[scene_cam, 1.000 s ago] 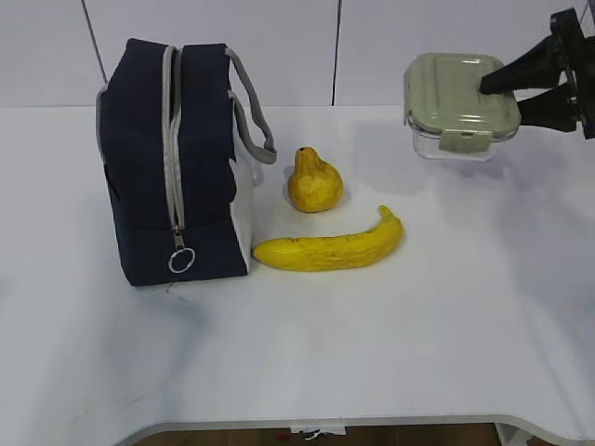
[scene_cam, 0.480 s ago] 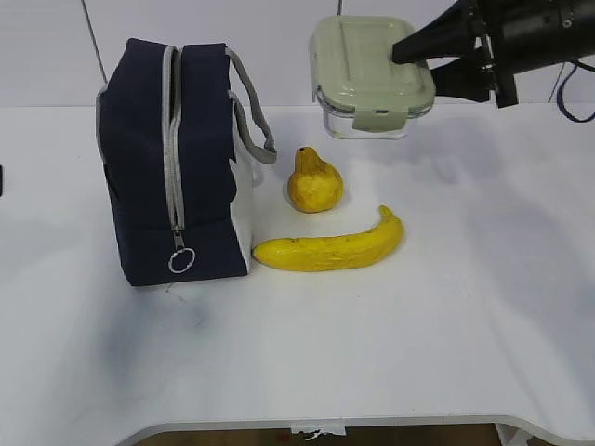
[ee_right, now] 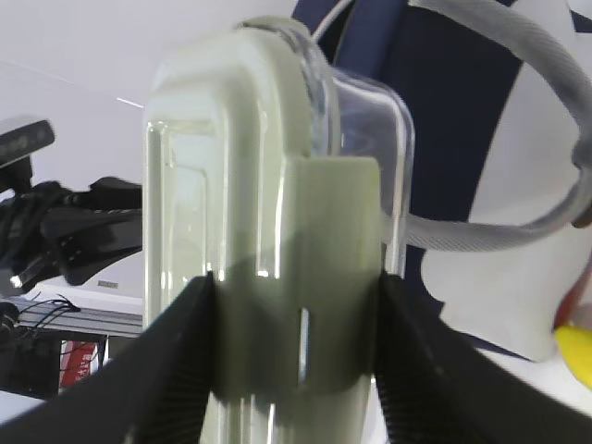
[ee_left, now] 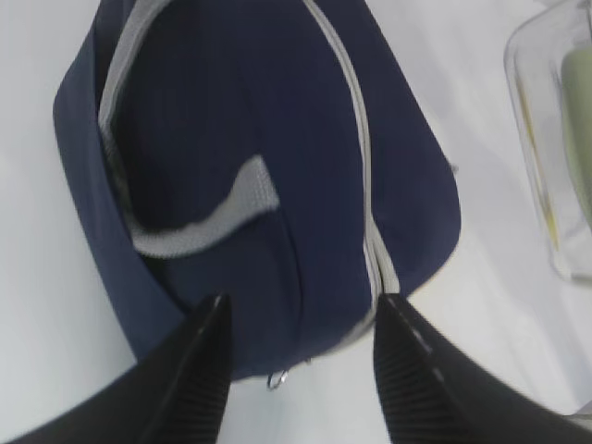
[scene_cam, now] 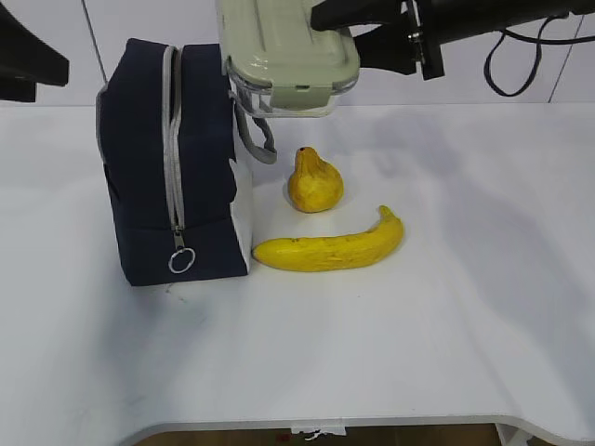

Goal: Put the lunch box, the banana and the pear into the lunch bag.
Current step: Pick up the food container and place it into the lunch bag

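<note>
The lunch bag (scene_cam: 177, 163) stands upright on the left part of the white desk (scene_cam: 372, 353), its grey zipper running up the near face and over the top, with the round metal ring pull (scene_cam: 181, 260) hanging low on that face. A grey rope handle (scene_cam: 253, 125) droops over the bag's right side above the white lower panel. The right gripper (scene_cam: 346, 30) reaches in from the upper right and is clamped on the lunch box (scene_cam: 284, 51), one finger above the sage-green lid and one below the clear base; the box is held in the air, roughly level, just above and to the right of the bag's top right corner. In the right wrist view the lunch box (ee_right: 277, 240) sits squarely between the two dark fingers (ee_right: 162, 370), with the snap-lock tab facing the camera. The left gripper (ee_left: 296, 370) hovers to the left of the bag with its jaws spread moderately wide and nothing between them; in the exterior view only a dark part of that arm shows at the upper left edge. The pear (scene_cam: 314, 181) stands on the desk just right of the bag, neck upward. The banana (scene_cam: 330, 246) lies in front of the pear, near it but apart, its left end close to the bag's lower right corner.
</note>
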`<act>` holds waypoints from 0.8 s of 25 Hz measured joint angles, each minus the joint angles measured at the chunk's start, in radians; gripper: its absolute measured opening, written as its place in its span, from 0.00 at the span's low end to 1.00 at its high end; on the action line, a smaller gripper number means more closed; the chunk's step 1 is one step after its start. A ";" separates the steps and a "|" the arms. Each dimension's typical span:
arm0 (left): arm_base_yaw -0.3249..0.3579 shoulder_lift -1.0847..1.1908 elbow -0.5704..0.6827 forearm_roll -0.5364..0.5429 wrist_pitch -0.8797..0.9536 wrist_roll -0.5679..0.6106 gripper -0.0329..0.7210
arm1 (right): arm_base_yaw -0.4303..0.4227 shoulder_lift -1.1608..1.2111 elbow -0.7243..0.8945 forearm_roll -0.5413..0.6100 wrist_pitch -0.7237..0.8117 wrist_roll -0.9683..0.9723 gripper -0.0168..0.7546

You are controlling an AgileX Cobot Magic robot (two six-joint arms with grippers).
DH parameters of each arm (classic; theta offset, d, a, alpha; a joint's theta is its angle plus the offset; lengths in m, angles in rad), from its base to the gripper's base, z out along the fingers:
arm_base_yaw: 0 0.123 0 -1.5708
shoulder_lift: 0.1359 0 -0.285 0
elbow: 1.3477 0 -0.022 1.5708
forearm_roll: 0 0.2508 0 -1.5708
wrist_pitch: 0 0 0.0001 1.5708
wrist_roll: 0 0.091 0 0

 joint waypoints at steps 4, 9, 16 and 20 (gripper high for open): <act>0.000 0.134 -0.117 -0.015 0.041 0.002 0.55 | 0.036 0.000 -0.002 0.034 -0.055 0.000 0.49; 0.000 0.270 -0.234 -0.054 0.089 0.002 0.55 | 0.073 0.000 -0.002 0.064 -0.135 0.000 0.49; -0.001 0.396 -0.299 -0.064 0.119 0.002 0.53 | 0.100 0.000 -0.002 0.116 -0.220 0.000 0.49; -0.003 0.409 -0.301 -0.066 0.140 0.023 0.29 | 0.117 0.000 -0.002 0.149 -0.241 0.000 0.49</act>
